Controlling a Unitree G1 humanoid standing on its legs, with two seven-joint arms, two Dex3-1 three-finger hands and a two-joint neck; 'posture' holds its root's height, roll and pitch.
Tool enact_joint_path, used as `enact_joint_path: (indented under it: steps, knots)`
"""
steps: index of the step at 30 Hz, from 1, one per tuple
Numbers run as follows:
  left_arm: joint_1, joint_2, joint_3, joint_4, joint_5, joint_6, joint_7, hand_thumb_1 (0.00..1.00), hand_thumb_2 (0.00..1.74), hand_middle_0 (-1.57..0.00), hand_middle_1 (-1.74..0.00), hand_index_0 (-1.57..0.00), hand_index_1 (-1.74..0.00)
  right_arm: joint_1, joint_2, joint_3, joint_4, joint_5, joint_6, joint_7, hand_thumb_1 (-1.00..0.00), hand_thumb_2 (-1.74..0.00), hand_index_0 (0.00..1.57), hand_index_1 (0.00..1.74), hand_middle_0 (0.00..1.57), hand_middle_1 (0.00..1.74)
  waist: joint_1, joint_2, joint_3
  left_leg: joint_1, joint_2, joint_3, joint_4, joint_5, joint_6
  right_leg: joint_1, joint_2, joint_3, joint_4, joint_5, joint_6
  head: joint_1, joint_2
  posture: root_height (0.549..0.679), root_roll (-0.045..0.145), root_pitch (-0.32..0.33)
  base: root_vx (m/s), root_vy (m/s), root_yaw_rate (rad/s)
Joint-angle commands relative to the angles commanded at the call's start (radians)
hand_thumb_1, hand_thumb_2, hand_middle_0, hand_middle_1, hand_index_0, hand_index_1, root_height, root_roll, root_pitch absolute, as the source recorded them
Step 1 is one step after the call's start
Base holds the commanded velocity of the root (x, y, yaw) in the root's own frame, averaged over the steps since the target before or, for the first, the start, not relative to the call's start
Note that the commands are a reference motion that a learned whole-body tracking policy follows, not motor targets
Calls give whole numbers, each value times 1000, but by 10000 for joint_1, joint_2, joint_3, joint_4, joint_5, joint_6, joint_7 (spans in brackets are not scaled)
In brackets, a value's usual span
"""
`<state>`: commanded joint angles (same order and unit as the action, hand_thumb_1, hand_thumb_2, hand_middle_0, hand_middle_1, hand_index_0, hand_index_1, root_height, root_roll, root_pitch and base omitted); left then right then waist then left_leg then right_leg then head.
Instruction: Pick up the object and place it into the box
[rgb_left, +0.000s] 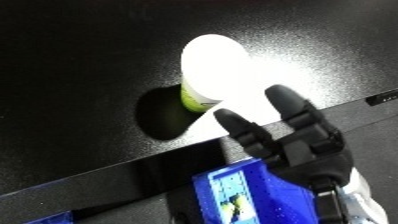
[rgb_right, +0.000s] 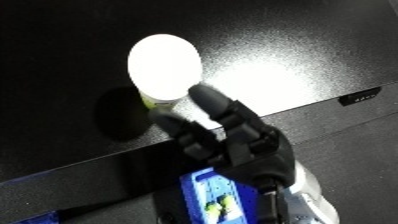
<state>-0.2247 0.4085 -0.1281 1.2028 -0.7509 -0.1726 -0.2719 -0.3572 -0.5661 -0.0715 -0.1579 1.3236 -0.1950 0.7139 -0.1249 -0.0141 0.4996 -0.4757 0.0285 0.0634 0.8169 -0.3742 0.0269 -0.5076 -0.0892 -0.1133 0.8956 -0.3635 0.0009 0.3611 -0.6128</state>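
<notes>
Object (rgb_left: 206, 75), a white thing with yellow-green base, stands on the black table (rgb_left: 71, 75), well lit. To its right, just near it, the right hand (rgb_left: 298, 142) has its fingers straight and apart, holding nothing. I think the hand should go forward, around the base, then close. A blue bin (rgb_left: 249, 195) is below.

Both eyes look steeply down from the head, close over a black table (rgb_left: 80, 60). They share nearly one scene. The right eye view sits slightly shifted sideways.
</notes>
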Motion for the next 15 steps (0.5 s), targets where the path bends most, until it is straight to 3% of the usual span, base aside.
enact_joint_path:
  steps: [5, 8, 11, 15]
  knots:
    - [170, -119, -71, -106, -217, 3, 102, 0, 0, 0, 0, 0, 0, -242, -256, -687, 484, -1918, -1686, -2149, 0, 0, 0, 0, 0, 0, -46, 62, 59, 51, -27, 43, 18, 3, 54, 16, 53, 50, -6, 20, -44, -181, 147, 622, 40, 16, 9, 40, -58]
    - [238, -204, -110, -199, -350, -29, 198, 0, 0, 0, 0, 0, 0, -468, -482, -842, 541, -3007, -2216, -3393, 0, 0, 0, 0, 0, 0, -63, 84, 75, 92, -49, 65, -17, 17, 85, 41, 105, 87, -11, 1, -77, -274, 231, 622, 42, 13, 14, 37, -43]
    - [274, -289, -147, -320, -374, -19, 318, 0, 0, 0, 0, 0, 0, -694, -685, -902, 545, -4148, -2247, -4637, 0, 0, 0, 0, 0, 0, -49, 111, 91, 161, -82, 77, -80, 37, 95, 100, 138, 110, -36, -22, -111, -261, 312, 623, 43, 10, 16, 20, 16]
    - [257, -336, -137, -383, -457, 51, 457, 0, 0, 0, 0, 0, 0, -1061, -1003, -619, 693, -5739, -1409, -6409, 0, 0, 0, 0, 0, 0, 35, 135, 112, 211, -143, 61, -118, 65, 103, 174, 152, 123, -91, -44, -165, -68, 408, 623, 45, 6, 9, 6, 37]
